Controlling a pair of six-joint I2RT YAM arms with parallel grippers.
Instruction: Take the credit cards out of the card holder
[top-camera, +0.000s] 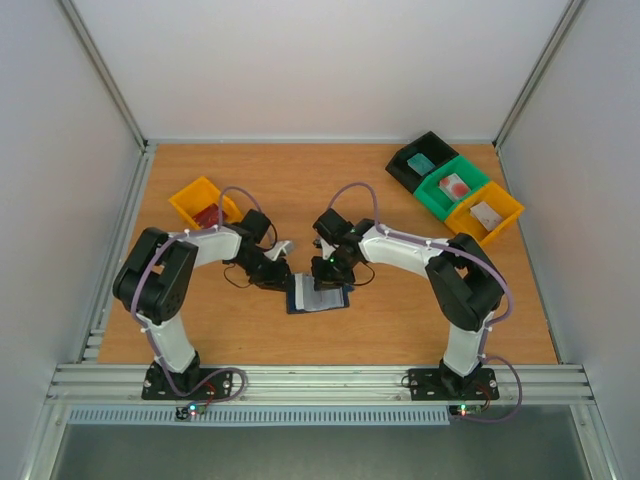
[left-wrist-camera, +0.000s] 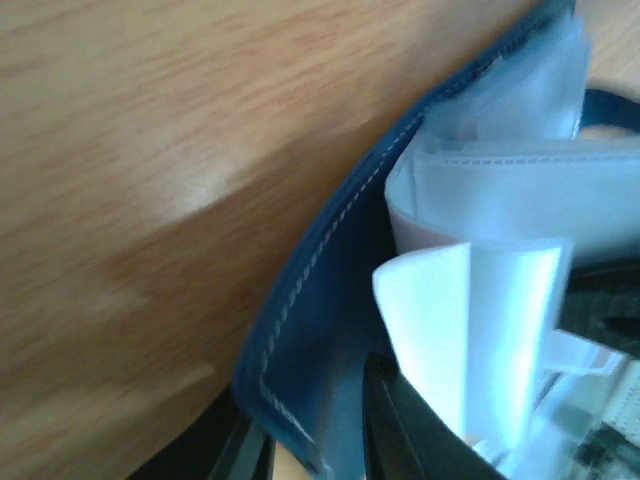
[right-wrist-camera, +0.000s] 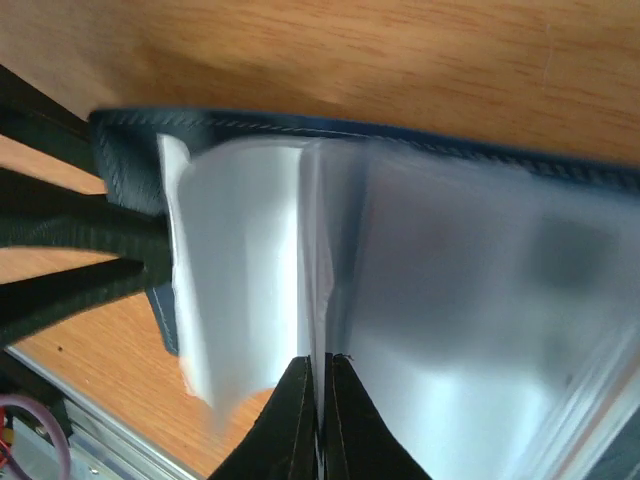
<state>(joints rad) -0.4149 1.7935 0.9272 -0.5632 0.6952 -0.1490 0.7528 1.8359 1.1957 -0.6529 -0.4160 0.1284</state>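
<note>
In the top view, the fingertips of the left gripper (top-camera: 283, 282) are hidden beneath its own wrist, and the contents of the three bins (top-camera: 428, 193) at the far right are too small to be identified. In the left wrist view, the card holder (left-wrist-camera: 330, 300) is cut off at the right and bottom edges, and what its blurred pockets (left-wrist-camera: 500, 190) hold cannot be told. In the right wrist view the right-hand pockets are smeared, possibly by closeness to the lens.

Plain white panel walls (top-camera: 300, 60) enclose a brown wood-grain counter (top-camera: 300, 180); a silver aluminium rail (top-camera: 320, 378) runs along the frame's bottom.
</note>
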